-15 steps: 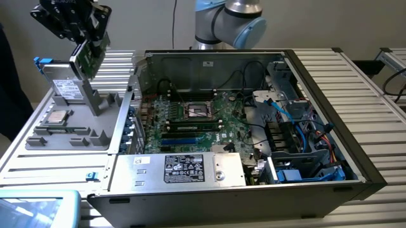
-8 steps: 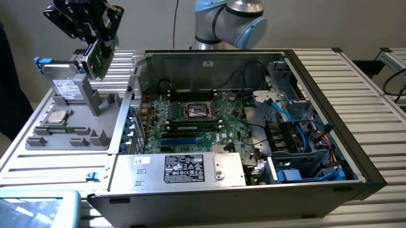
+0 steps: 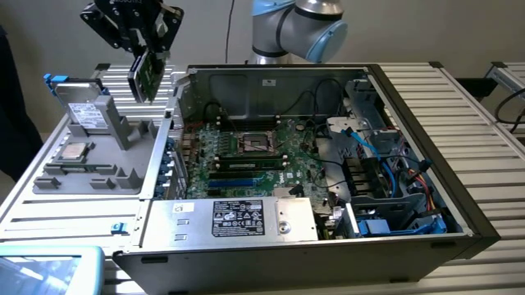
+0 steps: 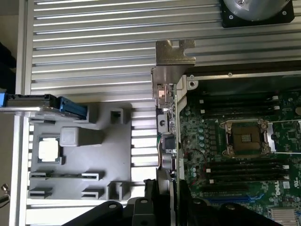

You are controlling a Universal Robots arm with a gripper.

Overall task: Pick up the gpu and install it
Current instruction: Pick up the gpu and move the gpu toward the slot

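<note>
Black two-fingered gripper is high at the exterior view's upper left, clamped on the gpu, a flat green circuit card with a silver metal end bracket. The card hangs below the fingers, edge-down and slightly tilted, in free air and touching nothing else. Wrist view looks down the card's length: gripper is closed on its near end, the gpu is seen edge-on, and its silver bracket is at the far end. From there the card lines up roughly over the side wall of the open black computer case, between the grey plastic parts tray and the green motherboard. On the tray: a silver box-shaped drive with white label standing upright, and a small square processor chip lying flat. Progress, as judged: pick-up is done, with the card off the tray and carried aloft. Installation is not done; the card sits well above the board, not over its long blue slots, and is seated in nothing. All rests on a slatted aluminium table.
</note>
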